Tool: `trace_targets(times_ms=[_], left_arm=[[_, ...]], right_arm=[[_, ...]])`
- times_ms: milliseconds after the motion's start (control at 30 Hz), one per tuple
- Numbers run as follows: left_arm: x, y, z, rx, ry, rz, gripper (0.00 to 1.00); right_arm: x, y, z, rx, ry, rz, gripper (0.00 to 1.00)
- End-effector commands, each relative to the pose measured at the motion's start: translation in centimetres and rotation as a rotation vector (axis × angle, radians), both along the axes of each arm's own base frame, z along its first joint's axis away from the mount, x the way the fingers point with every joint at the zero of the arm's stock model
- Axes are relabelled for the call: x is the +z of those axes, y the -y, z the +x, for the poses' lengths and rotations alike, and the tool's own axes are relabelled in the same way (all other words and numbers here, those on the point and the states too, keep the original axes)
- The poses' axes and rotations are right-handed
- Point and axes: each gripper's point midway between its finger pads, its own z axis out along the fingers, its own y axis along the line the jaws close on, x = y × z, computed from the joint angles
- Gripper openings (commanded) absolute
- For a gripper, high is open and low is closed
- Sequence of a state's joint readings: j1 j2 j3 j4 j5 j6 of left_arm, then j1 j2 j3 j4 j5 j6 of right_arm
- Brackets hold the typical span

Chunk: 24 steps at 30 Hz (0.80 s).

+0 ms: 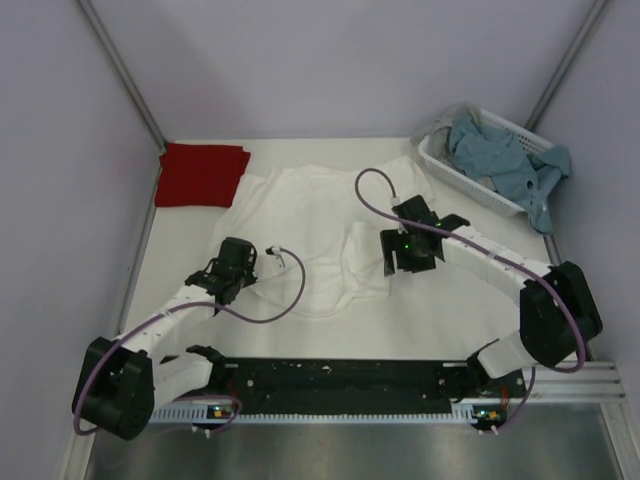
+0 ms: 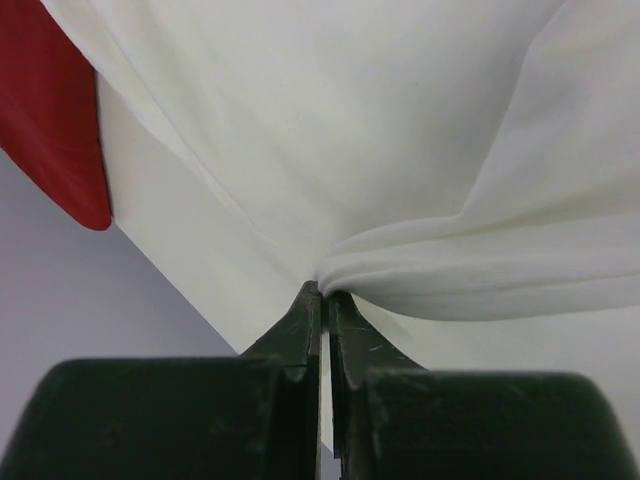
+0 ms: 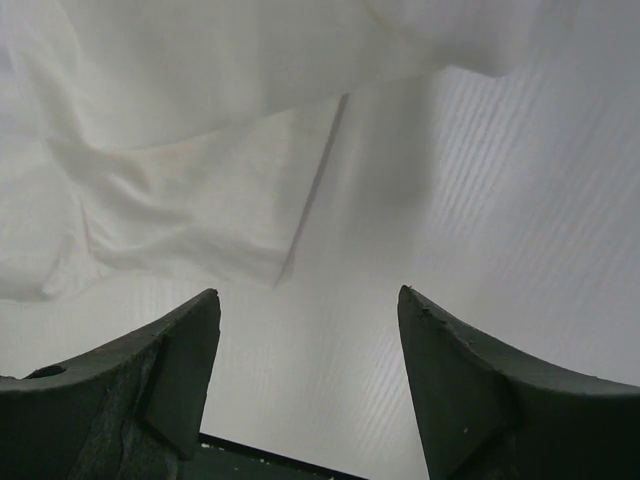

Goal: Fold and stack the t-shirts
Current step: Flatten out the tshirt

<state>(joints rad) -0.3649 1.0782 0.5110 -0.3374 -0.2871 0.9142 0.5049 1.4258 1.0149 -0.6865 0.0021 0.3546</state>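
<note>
Our left gripper [image 2: 322, 292] is pinching the white t-shirt [image 2: 400, 150] at its near edge while our right gripper [image 3: 307, 291] is hovering wide open, cloth lying ahead-left.

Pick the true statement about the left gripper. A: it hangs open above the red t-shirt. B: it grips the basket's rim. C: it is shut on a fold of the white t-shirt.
C: the left gripper pinches a bunched fold of the white t-shirt between closed fingertips.
</note>
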Motion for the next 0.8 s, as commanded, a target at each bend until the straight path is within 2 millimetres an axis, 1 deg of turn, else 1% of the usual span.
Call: trace_targets(times_ms=[0,33,100,167,200,267,300,333,367,400,433,467,533,600,700,733,767], left_arm=[[0.3,-0.2,-0.1,0.040,0.009,-0.020,0.00],[0.4,-0.3,-0.2,0.042,0.011,-0.019,0.00],[0.7,-0.4,-0.5,0.039,0.016,-0.023,0.00],[1.1,-0.3,-0.7,0.032,0.028,-0.031,0.00],[1.4,-0.4,-0.7,0.035,0.038,-0.036,0.00],[1.8,-0.4,-0.6,0.040,0.045,-0.037,0.00],[2.0,-0.5,-0.6,0.042,0.049,-0.036,0.00],[2.1,-0.5,-0.6,0.045,0.052,-0.035,0.00],[2.2,-0.5,-0.6,0.045,0.054,-0.036,0.00],[2.2,-0.5,-0.6,0.048,0.056,-0.038,0.00],[2.3,-0.5,-0.5,0.047,0.058,-0.040,0.00],[2.3,-0.4,-0.4,0.043,0.062,-0.042,0.00],[2.3,-0.4,-0.3,0.041,0.066,-0.043,0.00],[2.4,-0.3,-0.1,0.043,0.070,-0.046,0.00],[2.6,-0.2,0.1,0.040,0.073,-0.047,0.00],[2.7,-0.2,0.1,0.037,0.076,-0.047,0.00],[2.6,-0.2,0.1,0.034,0.074,-0.046,0.00]], right_arm=[[-2.1,-4.2,-0.1,0.027,0.005,0.057,0.71],[-2.8,-4.3,-0.2,0.025,0.012,0.016,0.71],[-4.4,-4.5,-1.3,0.025,-0.026,-0.021,0.71],[-6.1,-4.9,-2.7,0.044,-0.086,-0.029,0.67],[-6.8,-4.9,-3.5,0.045,-0.117,-0.033,0.60],[-7.7,-4.9,-4.8,0.053,-0.158,-0.035,0.42],[-8.0,-4.7,-5.5,0.060,-0.169,-0.043,0.34],[-8.0,-5.0,-6.4,0.073,-0.187,-0.026,0.26],[-7.7,-5.1,-6.9,0.076,-0.187,-0.013,0.16],[-7.4,-5.5,-7.6,0.091,-0.192,0.006,0.08],[-6.9,-5.8,-8.2,0.106,-0.188,0.022,0.02],[-6.5,-6.2,-8.9,0.125,-0.180,0.032,0.00],[-5.2,-7.4,-10.3,0.175,-0.174,0.063,0.00],[-3.6,-9.1,-12.4,0.256,-0.174,0.085,0.00],[-1.3,-11.8,-16.5,0.430,-0.186,0.077,0.00],[-0.7,-12.9,-18.3,0.503,-0.204,0.091,0.00],[-0.3,-13.6,-19.6,0.552,-0.240,0.112,0.00]])
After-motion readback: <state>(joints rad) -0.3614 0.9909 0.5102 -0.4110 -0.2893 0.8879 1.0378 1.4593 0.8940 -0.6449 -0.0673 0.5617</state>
